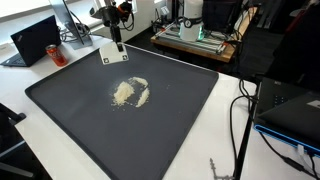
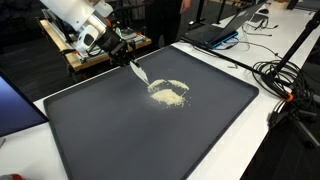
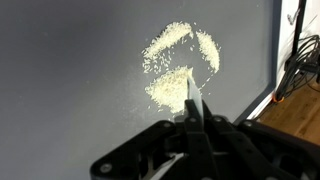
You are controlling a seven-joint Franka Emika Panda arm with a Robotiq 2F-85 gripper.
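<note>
Pale grains lie in a broken ring near the middle of the dark mat covering the surface. The hand, clamped on a flat white scraper, points its blade down near the pile, broad face toward the grains.

Wrist view: the gripper is appearing blurred and is running off the lower edge; its jaws are covering the upper end of the pale flat tool. The scattered grains are showing clearly as rice.
</note>
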